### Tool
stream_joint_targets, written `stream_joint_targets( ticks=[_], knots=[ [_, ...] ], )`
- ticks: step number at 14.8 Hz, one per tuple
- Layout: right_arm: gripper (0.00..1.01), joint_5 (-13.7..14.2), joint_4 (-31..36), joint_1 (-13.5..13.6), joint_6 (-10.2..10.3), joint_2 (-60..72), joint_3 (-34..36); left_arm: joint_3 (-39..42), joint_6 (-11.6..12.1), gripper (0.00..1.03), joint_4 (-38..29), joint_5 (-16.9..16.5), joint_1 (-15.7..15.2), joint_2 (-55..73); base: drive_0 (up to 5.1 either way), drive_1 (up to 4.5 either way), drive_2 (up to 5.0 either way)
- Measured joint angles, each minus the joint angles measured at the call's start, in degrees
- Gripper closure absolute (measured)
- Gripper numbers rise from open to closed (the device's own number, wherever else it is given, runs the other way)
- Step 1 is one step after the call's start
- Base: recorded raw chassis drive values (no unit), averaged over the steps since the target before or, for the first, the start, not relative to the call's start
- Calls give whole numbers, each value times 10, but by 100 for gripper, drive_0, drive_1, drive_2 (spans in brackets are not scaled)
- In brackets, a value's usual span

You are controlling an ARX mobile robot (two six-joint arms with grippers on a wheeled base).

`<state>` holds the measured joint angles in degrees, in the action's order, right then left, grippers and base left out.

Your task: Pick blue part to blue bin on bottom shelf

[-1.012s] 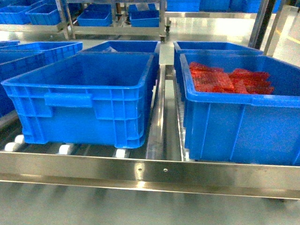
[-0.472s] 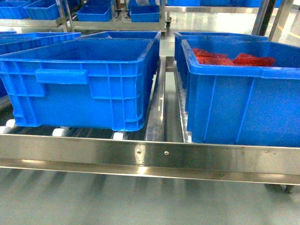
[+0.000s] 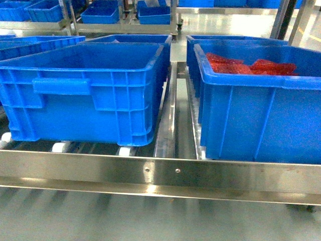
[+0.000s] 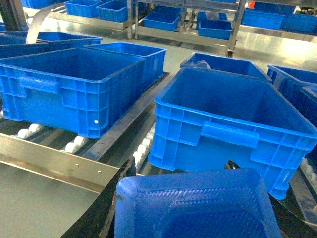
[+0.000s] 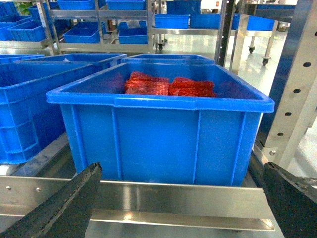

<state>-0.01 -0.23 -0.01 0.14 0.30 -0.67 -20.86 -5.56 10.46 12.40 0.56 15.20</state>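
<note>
The blue part [image 4: 198, 208], a ribbed blue plastic tray, fills the bottom of the left wrist view. My left gripper [image 4: 179, 166] is shut on it, one black finger showing at each side. Just past it an empty blue bin [image 4: 233, 119] stands on the bottom shelf [image 3: 160, 173], a steel rail with white rollers [image 3: 60, 147]. The same bin [image 3: 90, 90] is on the left of the head view. My right gripper [image 5: 181, 166] is open and holds nothing, facing the shelf rail [image 5: 178, 198]. Neither gripper shows in the head view.
A blue bin [image 3: 261, 115] holding red parts [image 3: 241, 65] stands to the right, across a steel divider [image 3: 168, 125]. More blue bins [image 4: 64, 84] stand to the left and behind. A perforated steel upright [image 5: 292, 99] rises at the right. Farther racks [image 3: 125, 15] hold small blue bins.
The head camera has sunk and moved a little closer, so the bins sit higher in the view and less of their insides shows.
</note>
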Motion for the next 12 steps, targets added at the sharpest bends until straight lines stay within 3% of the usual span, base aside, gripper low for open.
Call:
stream_joint_targets(
  ticks=[11,12],
  knots=[
    [3,0,-1,0,0,0,0,0,0,59,0,0,0,0,8,435,-418],
    [3,0,-2,0,0,0,0,0,0,59,0,0,0,2,0,0,0]
  ],
)
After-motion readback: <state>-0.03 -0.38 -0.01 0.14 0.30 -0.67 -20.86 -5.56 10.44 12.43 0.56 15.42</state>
